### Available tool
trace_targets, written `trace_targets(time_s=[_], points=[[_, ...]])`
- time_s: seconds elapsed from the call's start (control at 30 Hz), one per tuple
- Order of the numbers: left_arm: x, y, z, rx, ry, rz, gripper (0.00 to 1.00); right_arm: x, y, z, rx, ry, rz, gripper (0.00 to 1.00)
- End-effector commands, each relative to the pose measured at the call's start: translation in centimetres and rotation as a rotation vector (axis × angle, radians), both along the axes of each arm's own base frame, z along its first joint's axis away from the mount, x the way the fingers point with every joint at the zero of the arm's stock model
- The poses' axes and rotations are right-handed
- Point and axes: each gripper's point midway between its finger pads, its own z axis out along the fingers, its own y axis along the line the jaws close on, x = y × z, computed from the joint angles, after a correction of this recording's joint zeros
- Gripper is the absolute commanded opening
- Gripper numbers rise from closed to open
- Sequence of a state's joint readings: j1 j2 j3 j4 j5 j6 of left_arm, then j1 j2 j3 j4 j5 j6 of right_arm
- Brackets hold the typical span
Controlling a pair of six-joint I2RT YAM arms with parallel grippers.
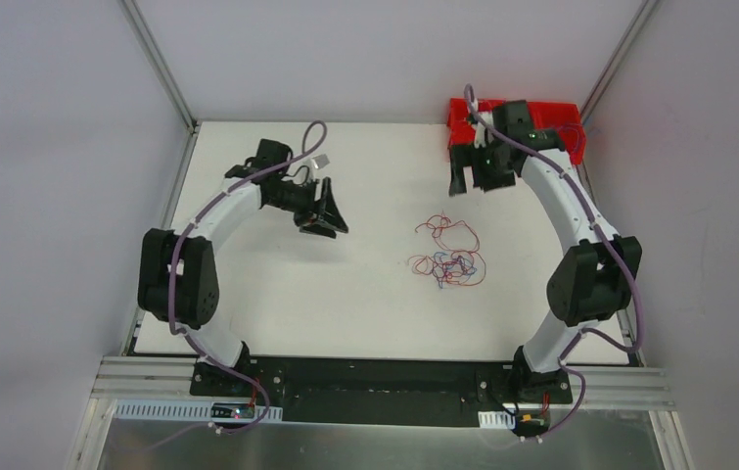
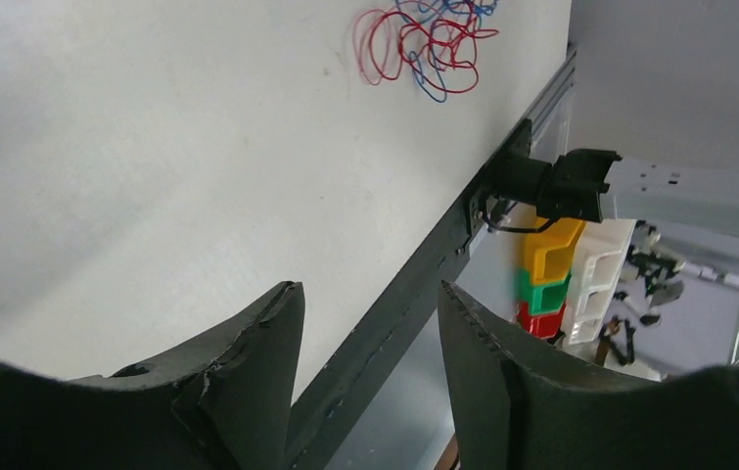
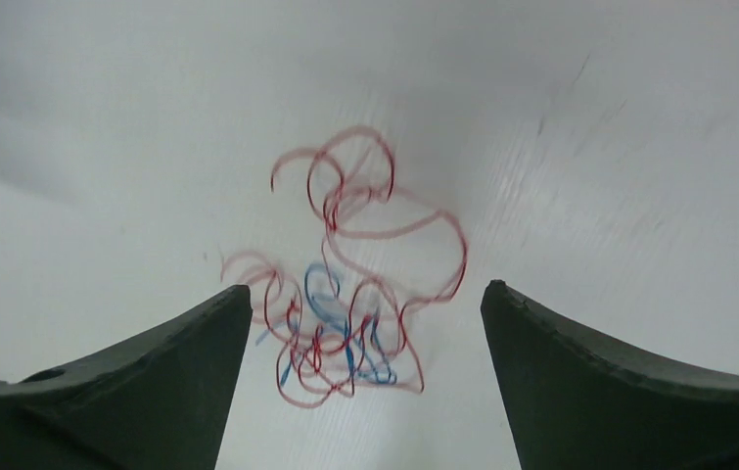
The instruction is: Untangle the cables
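The cables (image 1: 448, 253) are a small tangle of thin red wires with a few blue ones, lying on the white table right of centre. They also show in the left wrist view (image 2: 424, 44) and in the right wrist view (image 3: 350, 294). My left gripper (image 1: 324, 217) is open and empty, well left of the tangle; its fingertips (image 2: 282, 299) frame the table's near edge. My right gripper (image 1: 471, 181) is open and empty, held above the table behind the tangle. In its view the jaws stand wide apart with the tangle seen between them, not touching.
A red bin (image 1: 551, 122) stands at the table's far right corner behind the right arm. Grey walls close the table (image 1: 248, 294) at left, back and right. Off the table's near edge, stacked yellow, green and red bins (image 2: 546, 279) show.
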State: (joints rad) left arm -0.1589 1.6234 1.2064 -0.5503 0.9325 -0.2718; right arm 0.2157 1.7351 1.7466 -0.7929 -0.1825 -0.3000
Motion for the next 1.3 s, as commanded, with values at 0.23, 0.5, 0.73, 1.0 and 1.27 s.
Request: trace_targets(time_s=[0.23, 0.5, 0.73, 1.0, 1.27], points=[[-0.7, -15.1, -2.6, -0.056, -0.243, -0.385, 0.43, -13.6, -0.4, -9.5, 0.054, 0.483, 0.012, 0.78], [1.2, -21.6, -2.8, -0.150, -0.652, -0.523, 0.42, -15.2, -2.8, -13.2, 0.016, 0.551, -0.058, 0.71], [1.0, -23.9, -5.6, -0.116, -0.723, -0.627, 0.41, -15.0, -4.1, -15.2, 0.057, 0.626, -0.139, 0.65], [-0.2, -24.1, -8.9, -0.059, -0.696, -0.681, 0.47, -14.2, -4.2, -17.1, 0.078, 0.647, -0.153, 0.43], [-0.4, -23.8, -11.3, -0.021, -0.626, -0.673, 0.49, -14.1, -4.0, -16.3, 0.114, 0.658, -0.141, 0.00]])
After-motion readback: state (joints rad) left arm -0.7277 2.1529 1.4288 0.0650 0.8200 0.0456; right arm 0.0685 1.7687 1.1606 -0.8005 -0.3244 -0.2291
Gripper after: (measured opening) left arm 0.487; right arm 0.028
